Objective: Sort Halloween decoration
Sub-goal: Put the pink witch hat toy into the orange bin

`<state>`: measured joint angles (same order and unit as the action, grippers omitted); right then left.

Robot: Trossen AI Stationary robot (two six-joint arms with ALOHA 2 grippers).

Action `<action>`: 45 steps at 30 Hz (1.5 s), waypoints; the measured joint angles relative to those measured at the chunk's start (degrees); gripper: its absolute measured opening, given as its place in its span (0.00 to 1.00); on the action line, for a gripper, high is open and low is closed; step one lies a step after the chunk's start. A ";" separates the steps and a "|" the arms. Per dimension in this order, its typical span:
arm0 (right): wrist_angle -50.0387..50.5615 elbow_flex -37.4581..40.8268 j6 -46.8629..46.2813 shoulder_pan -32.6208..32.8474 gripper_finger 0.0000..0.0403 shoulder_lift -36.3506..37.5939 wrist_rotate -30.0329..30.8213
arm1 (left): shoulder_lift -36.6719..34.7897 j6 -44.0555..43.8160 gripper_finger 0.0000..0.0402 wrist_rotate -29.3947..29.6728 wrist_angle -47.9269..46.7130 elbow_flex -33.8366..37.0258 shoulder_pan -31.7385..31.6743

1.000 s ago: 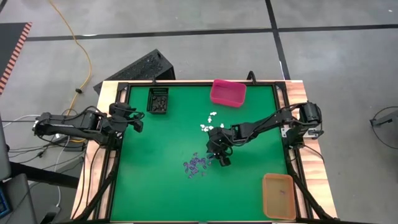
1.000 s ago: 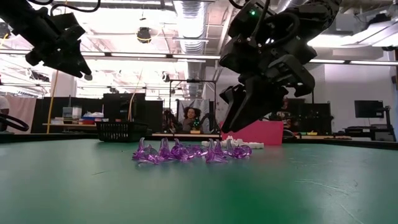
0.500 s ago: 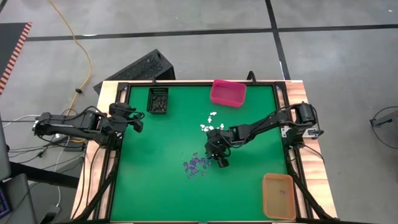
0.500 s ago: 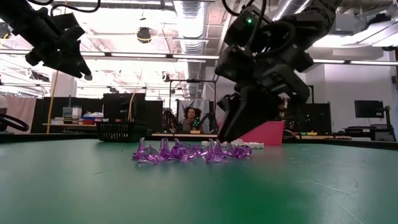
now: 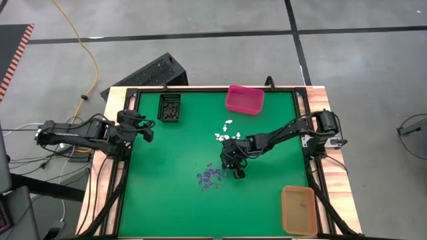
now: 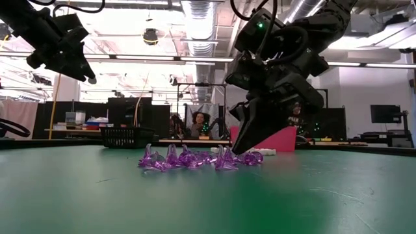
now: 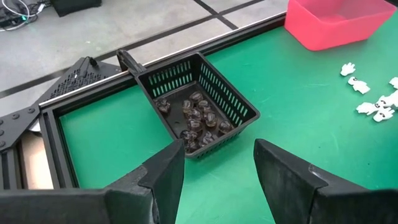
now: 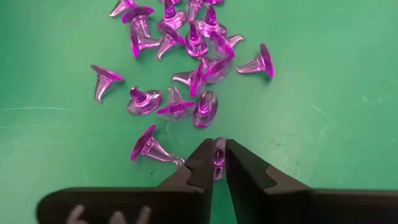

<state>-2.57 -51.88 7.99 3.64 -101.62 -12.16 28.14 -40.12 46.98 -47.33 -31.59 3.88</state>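
So the sort looks partly done, judging from how things lie. The black bin (image 7: 198, 102), a ribbed mesh basket with a handle, holds a clump of dark trinkets (image 7: 196, 118); it sits just ahead of the left gripper (image 7: 217, 168), whose broad matte fingers stand apart on nothing, hanging above the mat's left edge. No black pieces show loose on the green mat (image 5: 173, 200). The pink bin (image 5: 244, 99), smooth and glossy, lies well beyond the right fingers; I cannot tell whether it holds anything. The orange bin (image 5: 298, 209), a shallow translucent tray, sits well off behind and to the side of the right gripper (image 8: 219, 160), and seems empty.

Still to sort: the white trinkets (image 5: 223, 130), small chalky lumps scattered near the right gripper on its pink-bin side, and the purple pile (image 8: 180, 62), clear glossy witch-hat shapes with flared brims and thin curled tips, spread just ahead of the right fingertips.

The right fingers, dark and wedge-shaped, are down at the mat and nearly together, pinching one purple hat (image 8: 219, 155) between their tips at the pile's near edge.
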 joint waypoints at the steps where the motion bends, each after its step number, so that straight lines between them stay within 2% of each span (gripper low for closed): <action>1: -0.04 0.00 0.00 0.00 0.15 0.00 0.00 | 0.00 0.00 0.46 0.00 0.00 0.00 -0.01; 8: 0.24 -0.02 -0.02 -0.02 0.05 0.45 0.02 | -0.02 0.00 0.46 -0.01 0.02 0.00 0.00; 18: 2.37 -0.02 -3.70 -2.11 0.05 6.41 0.48 | -0.02 0.00 0.46 -0.05 0.07 0.00 0.00; 21: 7.69 -0.02 -7.30 -2.57 0.05 10.74 0.46 | 0.00 -0.04 0.46 -0.07 0.10 0.00 0.00; 27: 26.49 -0.02 -17.25 0.18 0.05 21.20 -0.04 | -0.02 0.50 0.46 -0.09 0.09 0.00 0.00; 31: 37.60 -0.02 -28.20 5.40 0.05 27.59 -0.19 | -0.01 0.61 0.46 -0.09 0.09 0.00 0.00; 36: 44.69 -0.02 -44.70 16.16 0.05 33.26 -0.11 | -0.02 1.04 0.46 -0.09 0.09 0.00 -0.02; 40: 48.82 -0.02 -59.75 26.88 0.05 35.05 1.13 | -0.02 1.31 0.46 -0.07 0.11 0.00 0.00; 45: 52.05 -0.02 -76.80 40.51 0.05 33.93 3.50 | 0.00 1.31 0.46 -0.08 0.11 0.00 0.00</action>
<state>49.47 -51.90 -68.81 44.15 -67.69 -8.66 28.13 -38.81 46.90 -47.22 -31.59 3.87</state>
